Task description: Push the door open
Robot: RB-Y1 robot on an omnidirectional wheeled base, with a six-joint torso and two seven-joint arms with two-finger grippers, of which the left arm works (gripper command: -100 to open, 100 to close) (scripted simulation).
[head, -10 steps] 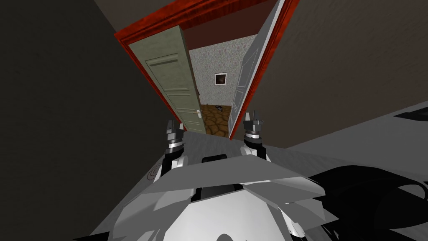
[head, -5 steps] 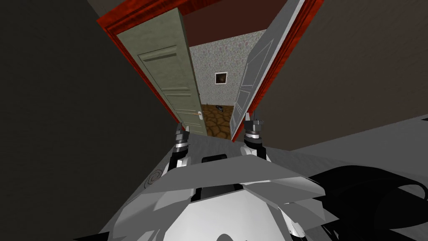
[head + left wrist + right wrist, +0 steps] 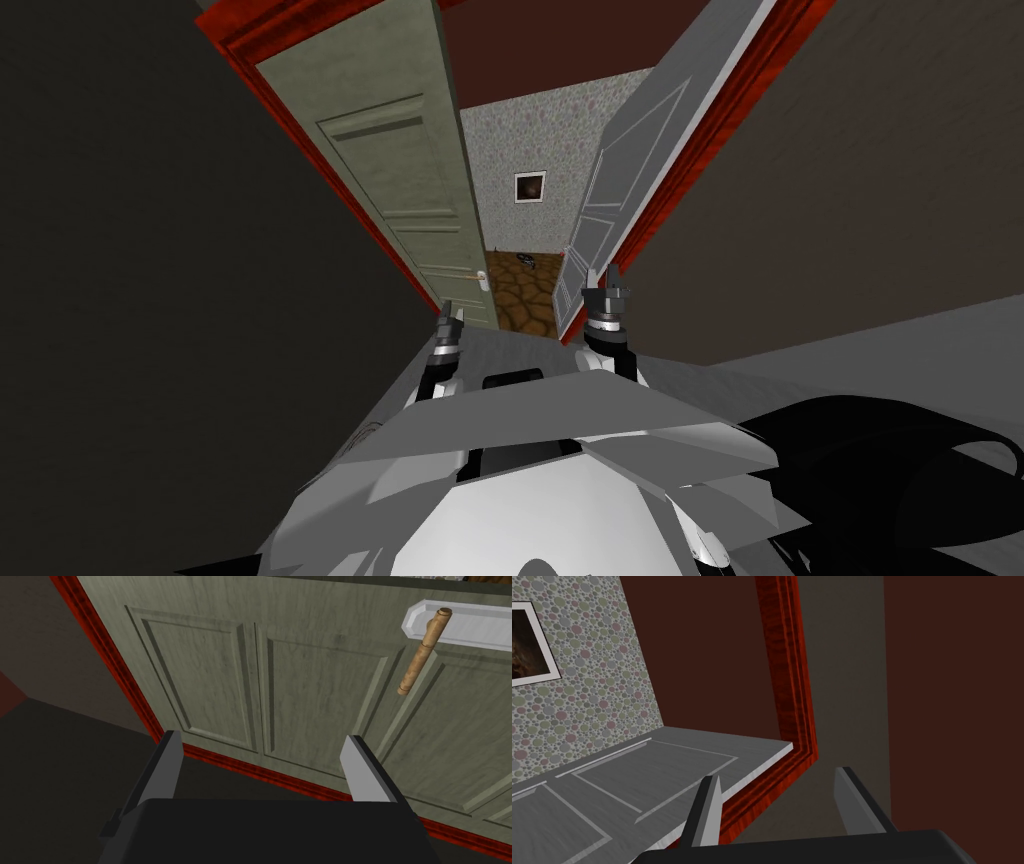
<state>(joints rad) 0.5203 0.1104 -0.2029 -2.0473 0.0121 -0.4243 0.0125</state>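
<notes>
Since the head view cuts off their tops, neither door shows whole. Two doors hang in one red frame [image 3: 784, 676]: the green door [image 3: 400, 180] on the left and the grey door [image 3: 630, 190] on the right. Only the grey door stands open, with a gap between them. One brown handle [image 3: 420, 656] sits on a white plate [image 3: 475, 626] on the green door. The left gripper [image 3: 262, 743] points at the green door's panels, near the handle. Its two fingers are wide apart, and I cannot tell if they touch the door. The right gripper [image 3: 777, 776] is by the grey door's edge, fingers apart too. Through the gap are a brown stone floor [image 3: 520, 300], one picture [image 3: 529, 187] on a spotted wall [image 3: 500, 150], and one small dark thing [image 3: 527, 260], too tiny to name.
</notes>
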